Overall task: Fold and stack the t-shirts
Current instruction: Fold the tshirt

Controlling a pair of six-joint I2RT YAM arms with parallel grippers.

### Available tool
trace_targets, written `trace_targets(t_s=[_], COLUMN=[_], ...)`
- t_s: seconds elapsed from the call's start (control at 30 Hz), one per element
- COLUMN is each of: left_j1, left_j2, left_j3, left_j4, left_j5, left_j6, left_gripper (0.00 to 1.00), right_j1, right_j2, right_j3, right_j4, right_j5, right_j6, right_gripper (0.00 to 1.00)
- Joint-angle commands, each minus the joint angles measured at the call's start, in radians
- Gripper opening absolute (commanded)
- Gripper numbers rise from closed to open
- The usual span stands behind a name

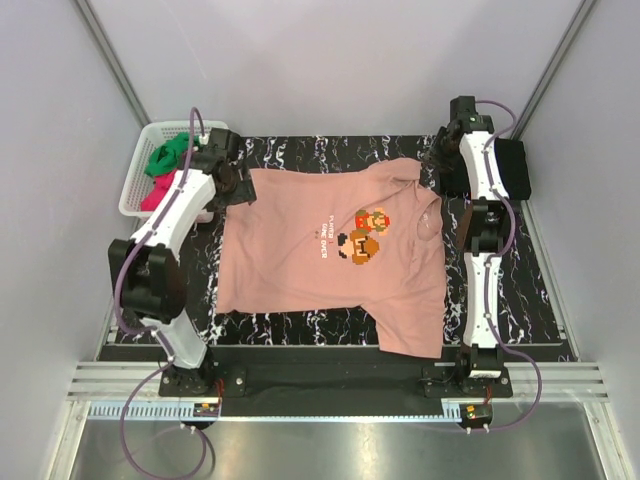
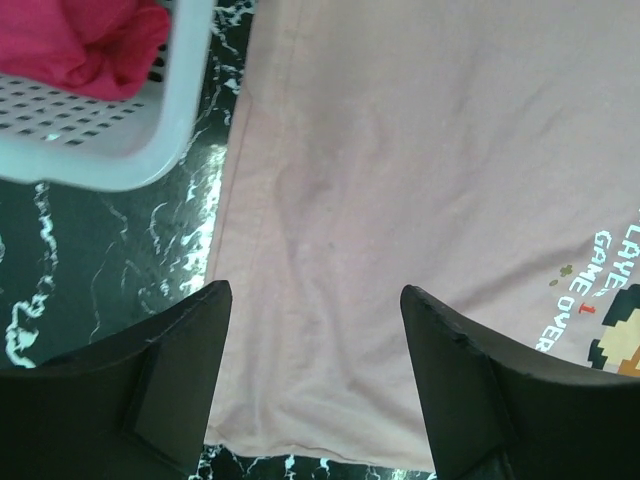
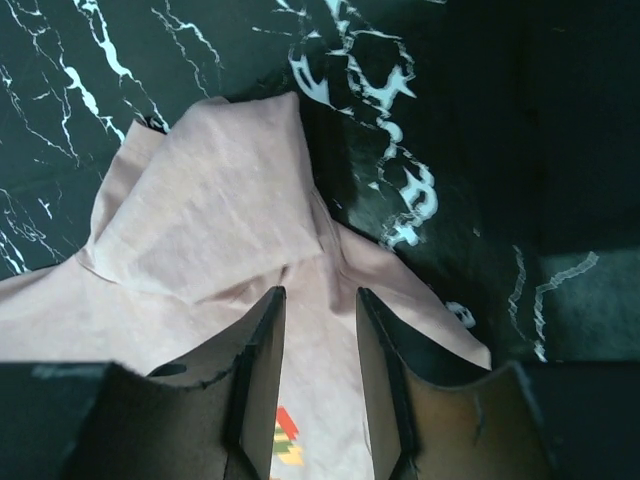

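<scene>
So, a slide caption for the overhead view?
Pink t-shirt spread print-up on the table, left gripper at its hem, right gripper at a sleeve; basket of shirts far left.

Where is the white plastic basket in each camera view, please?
Top external: white perforated plastic basket, upper left.
Left wrist: top left corner.
Right wrist: not in view.
Shared landmark: pixel-art print on the salmon-pink t-shirt, in all three.

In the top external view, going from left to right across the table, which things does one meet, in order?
White basket → left gripper → salmon-pink t-shirt → right gripper → black cloth.
</scene>
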Motion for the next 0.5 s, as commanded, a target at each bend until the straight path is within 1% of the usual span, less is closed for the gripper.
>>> trace_targets(t_s=[0.0,0.07,0.1,0.13,0.17,0.3,0.47], left_j1=[-0.002,-0.002,-0.002,-0.002,-0.002,0.001,0.014], left_j2=[0.054,0.078,0.109,0.124,0.140,0.228,0.272], left_j3=[0.047,0.051,0.067,0.077,0.102,0.189,0.297], left_j4=[0.071,0.091,0.094,0.100,0.102,0.100,0.089], left_j5=[0.068,0.098,0.102,0.108,0.119,0.150,0.190], left_j6=[0.033,0.041,0.043,0.046,0.050,0.060,0.041], left_gripper=[0.73,0.72,0.72,0.72,0.72,0.72,0.71], right_j1=[0.019,0.016,0.018,0.018,-0.011,-0.025,-0.059], right_j2=[0.013,0.031,0.050,0.056,0.063,0.062,0.082], right_j3=[0.047,0.057,0.072,0.078,0.083,0.075,0.077], right_j4=[0.080,0.112,0.118,0.130,0.140,0.189,0.215], right_j5=[-0.071,-0.088,-0.111,-0.120,-0.128,-0.131,-0.147], right_j6=[-0.006,-0.018,-0.018,-0.009,-0.006,0.002,0.016], right_gripper=[0.42,0.44,0.47,0.47,0.47,0.48,0.50])
